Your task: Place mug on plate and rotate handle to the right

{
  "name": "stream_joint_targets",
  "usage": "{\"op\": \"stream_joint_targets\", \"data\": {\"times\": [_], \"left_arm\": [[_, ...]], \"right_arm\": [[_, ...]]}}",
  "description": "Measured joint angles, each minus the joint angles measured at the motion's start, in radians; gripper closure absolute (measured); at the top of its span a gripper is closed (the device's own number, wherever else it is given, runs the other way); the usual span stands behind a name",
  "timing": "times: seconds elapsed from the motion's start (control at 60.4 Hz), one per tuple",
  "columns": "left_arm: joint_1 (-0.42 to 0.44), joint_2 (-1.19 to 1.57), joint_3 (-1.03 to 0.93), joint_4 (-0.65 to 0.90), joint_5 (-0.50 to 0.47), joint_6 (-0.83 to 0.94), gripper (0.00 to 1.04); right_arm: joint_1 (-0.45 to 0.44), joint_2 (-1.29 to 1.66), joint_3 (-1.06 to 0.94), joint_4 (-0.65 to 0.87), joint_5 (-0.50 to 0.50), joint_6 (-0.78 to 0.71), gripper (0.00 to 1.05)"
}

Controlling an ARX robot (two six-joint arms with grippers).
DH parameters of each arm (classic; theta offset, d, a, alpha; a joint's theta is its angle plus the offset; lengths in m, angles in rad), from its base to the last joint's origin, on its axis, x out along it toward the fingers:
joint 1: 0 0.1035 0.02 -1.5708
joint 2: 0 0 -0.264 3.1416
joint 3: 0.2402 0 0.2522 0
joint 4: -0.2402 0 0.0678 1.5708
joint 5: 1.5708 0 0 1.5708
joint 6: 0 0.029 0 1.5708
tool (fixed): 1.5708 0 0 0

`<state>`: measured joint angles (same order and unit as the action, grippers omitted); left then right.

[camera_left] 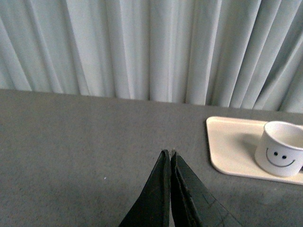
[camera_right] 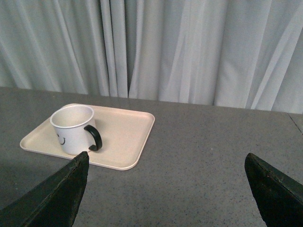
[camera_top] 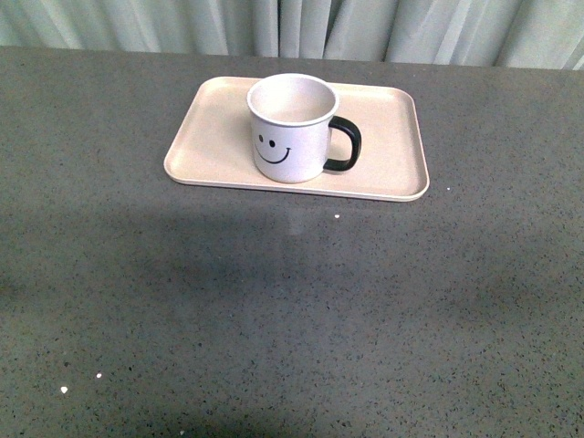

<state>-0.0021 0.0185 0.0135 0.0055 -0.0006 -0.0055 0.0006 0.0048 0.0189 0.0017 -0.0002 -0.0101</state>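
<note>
In the front view the mug (camera_top: 290, 128) stood upright in the upper middle of the frame, resting on the plate (camera_top: 210, 137) about midway along its length. Its smiley face was turned toward the camera, and the handle (camera_top: 347, 144) stuck out toward the right side of the frame. The plate lay flat on the grey table (camera_top: 274, 319), with a pale curtain (camera_top: 365, 27) running along the top edge. Neither arm appeared in this view.

In the left wrist view the left gripper (camera_left: 169, 156) had its jaws pressed together with nothing between them, over bare table. The mug and plate sat ahead of it and off to one side, well apart from the tips.

In the right wrist view the right gripper (camera_right: 165, 156) had its jaws spread wide and empty, the dark fingers (camera_right: 71, 189) low over the table. The mug stood on the plate beyond them, well apart, and not between the jaws.
</note>
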Motion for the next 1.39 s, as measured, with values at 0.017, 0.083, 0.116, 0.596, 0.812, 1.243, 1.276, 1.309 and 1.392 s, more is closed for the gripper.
{"op": "stream_joint_targets", "data": {"times": [0.017, 0.083, 0.116, 0.596, 0.812, 1.243, 1.276, 1.309, 1.392], "left_arm": [[0.0, 0.0, 0.0, -0.004, 0.0, 0.0, 1.03], [0.0, -0.001, 0.0, -0.005, 0.0, 0.0, 1.03], [0.0, -0.002, 0.0, -0.006, 0.001, 0.0, 1.03], [0.0, -0.002, 0.0, -0.006, 0.0, 0.0, 0.46], [0.0, -0.002, 0.0, -0.006, 0.0, 0.002, 0.08], [0.0, -0.002, 0.0, -0.006, 0.0, 0.001, 0.09], [0.0, -0.002, 0.0, -0.006, 0.001, 0.002, 0.09], [0.0, -0.002, 0.0, -0.006, 0.001, 0.001, 0.09], [0.0, -0.002, 0.0, -0.006, 0.0, 0.001, 0.09]], "right_arm": [[0.0, 0.0, 0.0, 0.0, 0.0, 0.0, 0.09], [0.0, 0.0, 0.0, 0.0, 0.0, 0.0, 0.09], [0.0, 0.0, 0.0, 0.0, 0.0, 0.0, 0.09], [0.0, 0.0, 0.0, 0.0, 0.0, 0.0, 0.09], [0.0, 0.0, 0.0, 0.0, 0.0, 0.0, 0.09], [0.051, 1.154, 0.537, 0.168, -0.201, -0.027, 0.09], [0.084, 1.26, 0.605, 0.169, -0.177, -0.025, 0.09], [0.109, 1.341, 0.663, 0.17, -0.153, -0.021, 0.09], [0.151, 1.507, 0.806, 0.152, -0.111, 0.0, 0.09]]}}
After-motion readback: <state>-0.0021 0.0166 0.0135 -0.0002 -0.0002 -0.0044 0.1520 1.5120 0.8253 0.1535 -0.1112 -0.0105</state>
